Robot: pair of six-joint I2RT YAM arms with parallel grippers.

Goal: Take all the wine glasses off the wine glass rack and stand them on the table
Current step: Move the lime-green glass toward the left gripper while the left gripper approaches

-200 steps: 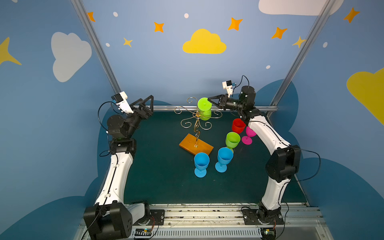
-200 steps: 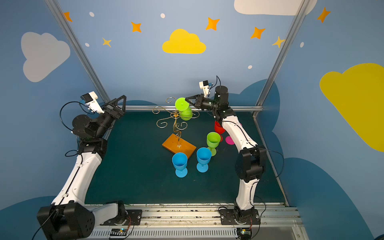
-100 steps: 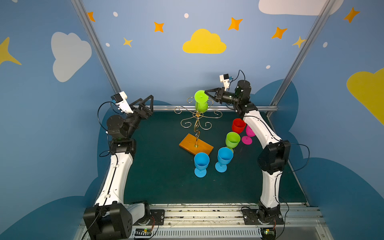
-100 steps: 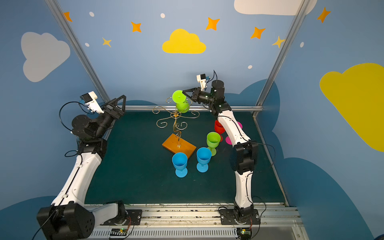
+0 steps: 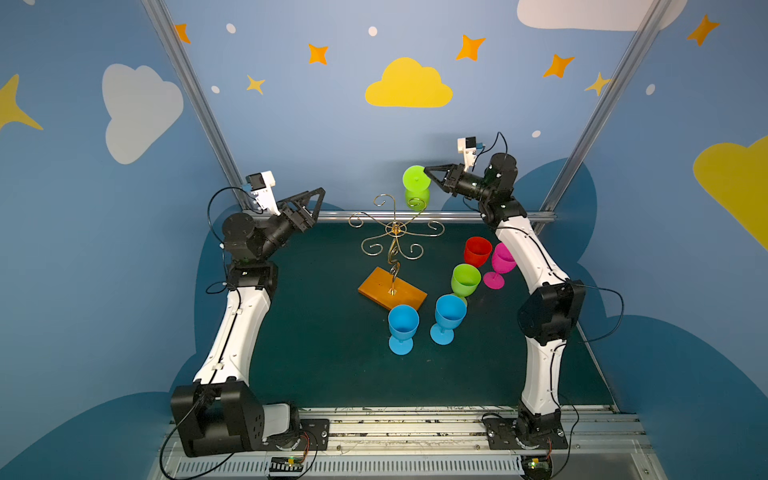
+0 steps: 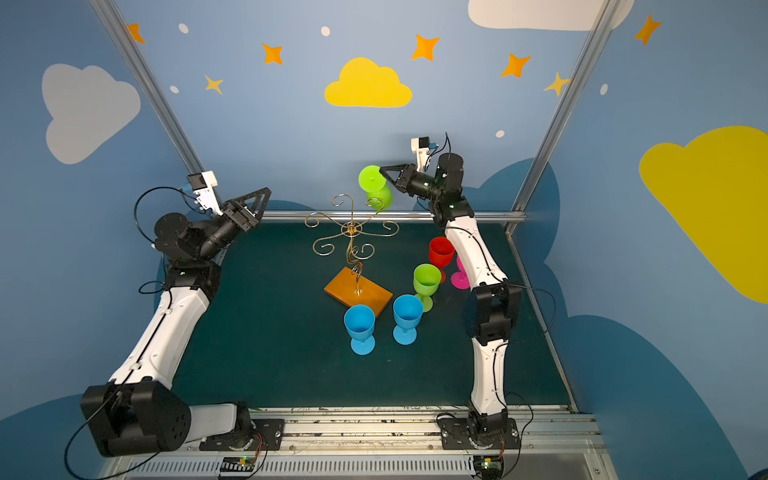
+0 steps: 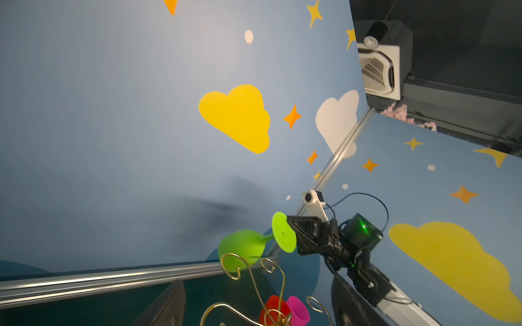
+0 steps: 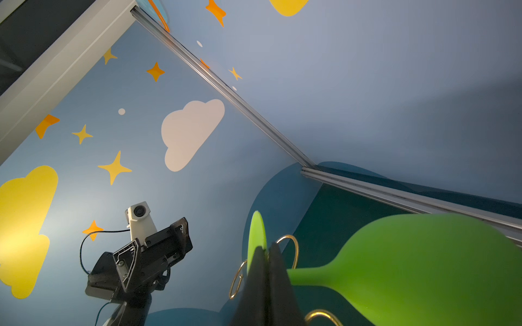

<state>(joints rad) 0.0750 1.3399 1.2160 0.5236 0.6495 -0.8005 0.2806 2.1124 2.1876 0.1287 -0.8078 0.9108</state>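
Pinches the green wine glass [image 5: 416, 179] by the edge of its flat foot with the right gripper [image 5: 427, 171], jaws closed tight on the thin disc. Holds it high at the back, tipped nearly on its side, bowl pointing away from the gripper and hanging just beside a rear curl of the gold rack [image 5: 394, 231]; cannot tell whether stem and wire are fully apart. Keeps the left gripper [image 5: 311, 199] raised well to the side, jaws apart and empty. Risks a slip: grips only a sliver of smooth plastic, with the heavy bowl levering far out, so may let the glass twist or drop. Risks a snag too: a curl caught on stem or bowl could drag the light rack over on its wooden base. Could knock the five cups [image 5: 403, 322] standing on the mat [image 5: 316, 332] when lowering.
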